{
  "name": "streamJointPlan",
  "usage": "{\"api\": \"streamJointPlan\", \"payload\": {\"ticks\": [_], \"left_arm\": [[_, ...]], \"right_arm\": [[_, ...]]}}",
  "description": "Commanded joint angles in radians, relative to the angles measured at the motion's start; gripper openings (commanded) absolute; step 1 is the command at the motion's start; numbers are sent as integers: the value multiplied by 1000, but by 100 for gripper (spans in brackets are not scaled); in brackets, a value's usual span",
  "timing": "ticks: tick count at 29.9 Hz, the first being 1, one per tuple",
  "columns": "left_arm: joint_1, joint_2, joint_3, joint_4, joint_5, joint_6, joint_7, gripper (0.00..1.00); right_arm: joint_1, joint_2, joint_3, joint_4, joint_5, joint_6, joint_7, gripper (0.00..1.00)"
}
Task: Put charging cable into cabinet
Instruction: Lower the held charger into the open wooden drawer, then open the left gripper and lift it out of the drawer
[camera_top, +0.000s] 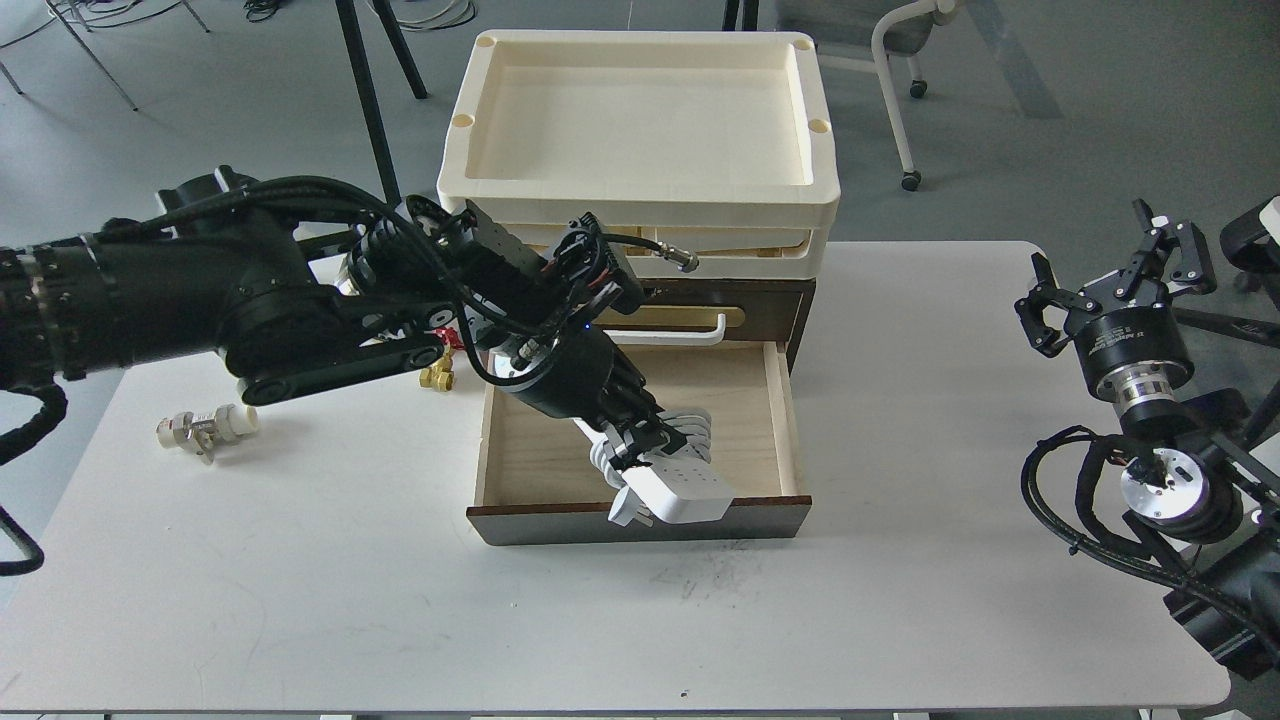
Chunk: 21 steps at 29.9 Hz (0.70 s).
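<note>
The charging cable is a white power strip with its cord coiled round the middle. My left gripper is shut on its coiled part and holds it over the front of the open drawer. The strip's near end and white plug overlap the drawer's dark front edge. The cabinet is a dark brown unit with a white handle, and its light wood drawer is pulled out towards me. My right gripper is open and empty off the table's right edge.
Cream trays are stacked on the cabinet. A brass valve with a red handle sits left of the drawer. A small white and metal fitting lies further left. A chair leg stands behind the table.
</note>
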Motion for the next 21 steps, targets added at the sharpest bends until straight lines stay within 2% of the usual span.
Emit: {"api": "streamJointPlan", "payload": {"ticks": [1,12,16,21], "left_arm": [[26,-2,-5,60,-2,1,0,6],[101,-22,-5,153,2,91,0,11],[115,-23,-5,155,0,114,0,26],[115,-37,-5,153,-6,119,0,56]], "right_arm": [[0,0,0,0,0,0,0,100],[0,0,0,2,0,0,0,100],[0,0,-2,2,-2,0,0,100],[0,0,0,0,-2,0,0,100]]}}
